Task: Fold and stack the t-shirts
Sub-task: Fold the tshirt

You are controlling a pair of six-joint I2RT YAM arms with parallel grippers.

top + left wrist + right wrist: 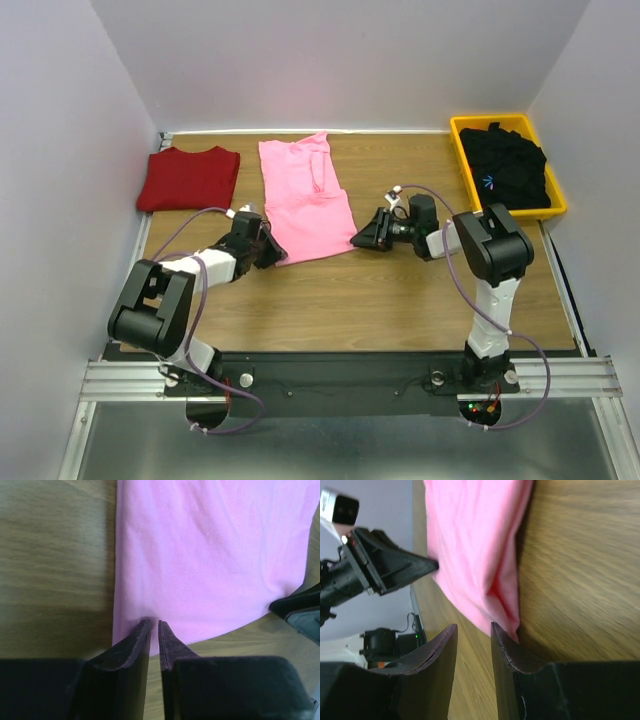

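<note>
Pink t-shirt (305, 200), part-folded at the far middle of the table (400, 300), with the left gripper (272, 248) at its near left corner and the right gripper (362, 238) at its near right corner. For a square fold, each should take the hem well between its fingers and both should lift evenly. Only the wrist views show the jaws: the left narrow over the hem, grip uncertain; the right part open on bare wood, the corner just beside one finger.
</note>
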